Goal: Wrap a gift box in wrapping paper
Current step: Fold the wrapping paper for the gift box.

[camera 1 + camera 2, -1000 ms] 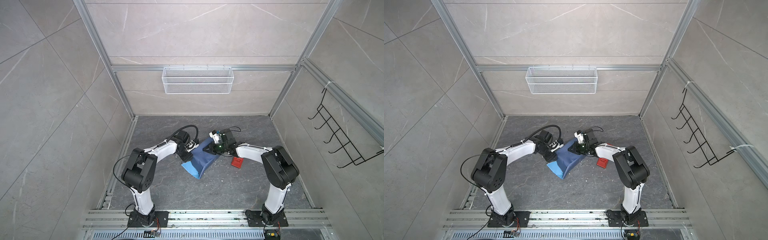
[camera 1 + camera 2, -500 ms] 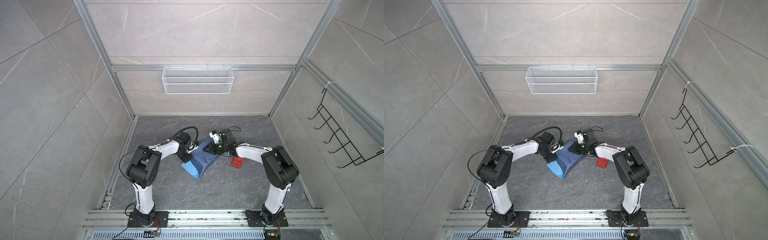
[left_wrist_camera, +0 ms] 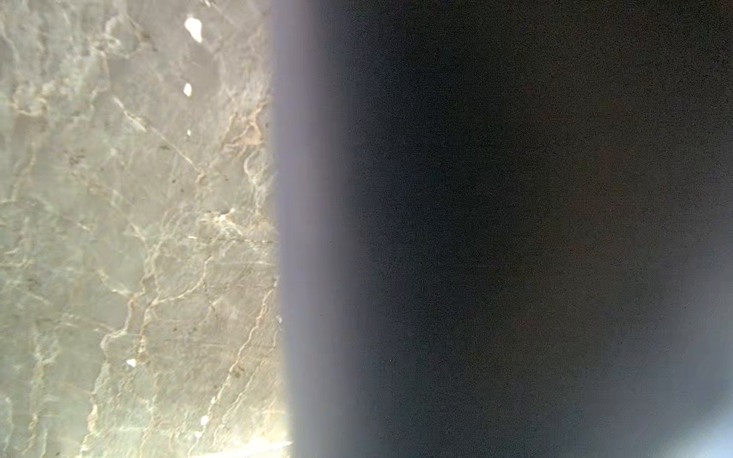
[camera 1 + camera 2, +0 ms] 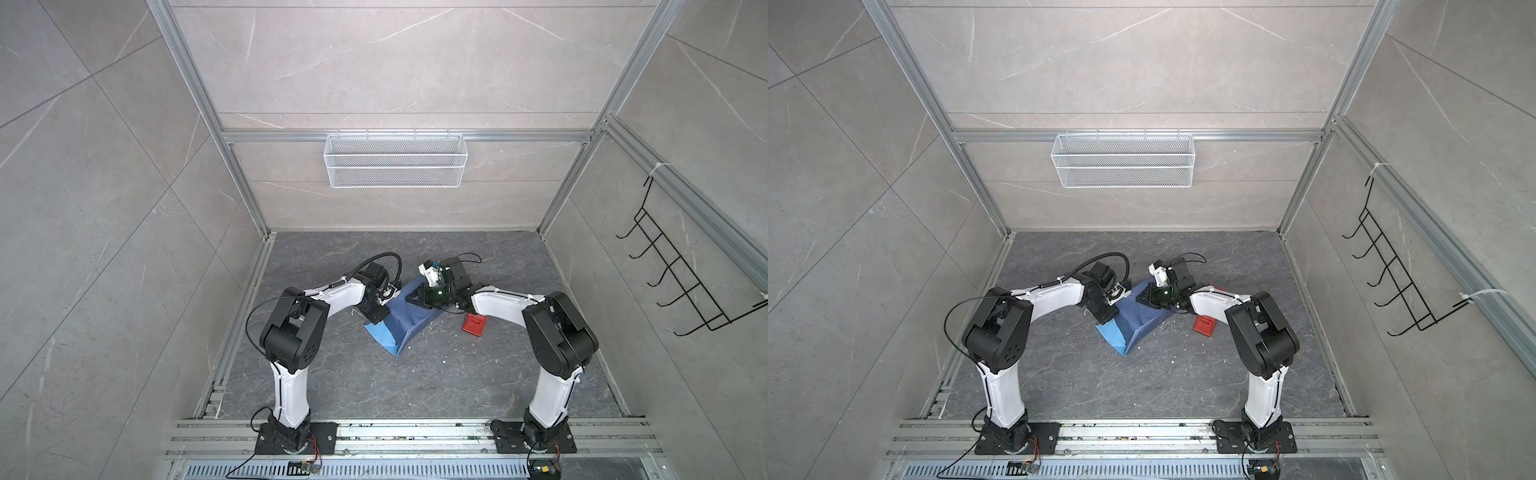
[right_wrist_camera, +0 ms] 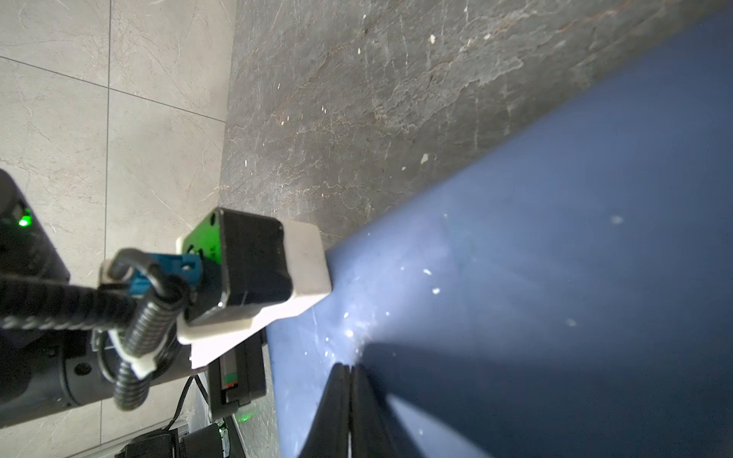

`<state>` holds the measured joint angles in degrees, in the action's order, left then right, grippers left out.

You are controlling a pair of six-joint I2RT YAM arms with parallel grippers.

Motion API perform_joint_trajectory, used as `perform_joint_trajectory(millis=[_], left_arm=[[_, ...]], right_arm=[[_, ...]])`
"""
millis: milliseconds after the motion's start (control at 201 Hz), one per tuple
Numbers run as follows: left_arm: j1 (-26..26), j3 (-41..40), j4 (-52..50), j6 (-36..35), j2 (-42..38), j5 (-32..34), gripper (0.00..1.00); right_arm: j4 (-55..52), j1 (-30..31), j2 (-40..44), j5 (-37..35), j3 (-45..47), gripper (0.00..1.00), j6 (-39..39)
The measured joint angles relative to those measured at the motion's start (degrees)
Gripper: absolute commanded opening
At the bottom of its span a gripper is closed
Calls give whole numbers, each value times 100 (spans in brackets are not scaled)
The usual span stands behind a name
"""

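**A:** Blue paper (image 4: 409, 320) sits mid-bench (image 4: 415, 382), humped up with its dark face out. A lighter strip shows along the near-left edge.

**B:** And the box?

**A:** I can't see it in any view. My guess is it's under that hump, between the two arms.

**B:** Pincers?

**A:** The left pincer (image 4: 376, 319) is clamped closed right at the paper's left edge. Whether it has the sheet pinched I can't tell, because its wrist view is just bare bench and dark blur. The right pincer (image 5: 349, 370) is closed too, fingers tight together, tips against the dark face on the hump's far side.

**B:** So how far in are we?

**A:** Early to middle, I'd say. The sheet is draped over loosely, with one corner trailing forward on the bench. I can't make out any crisp creases or tucked ends.

**B:** Tape?

**A:** The red dispenser (image 4: 474, 324) lies near the paper on the right arm's side, and neither pincer is touching it. No tape shows on the sheet.

**B:** So what's left is pulling it snug, creasing, folding the ends and taping.

**A:** That's my reading.
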<state>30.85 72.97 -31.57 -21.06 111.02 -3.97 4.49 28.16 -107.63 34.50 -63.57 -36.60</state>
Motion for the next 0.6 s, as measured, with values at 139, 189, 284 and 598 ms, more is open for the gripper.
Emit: perform_joint_trajectory(millis=[139,189,284,598], left_arm=[[9,-103,118,-17,-81,87,42],[24,-205,188,-24,-164,87,45],[17,-354,173,-83,-382,92,45],[-389,-490,136,-492,-841,-166,29]], right_arm=[[-15,2,4,-2,0,9,26],[-22,2,9,-9,-2,9,44],[-28,7,9,-22,-2,9,42],[-33,13,15,-28,-2,9,63]])
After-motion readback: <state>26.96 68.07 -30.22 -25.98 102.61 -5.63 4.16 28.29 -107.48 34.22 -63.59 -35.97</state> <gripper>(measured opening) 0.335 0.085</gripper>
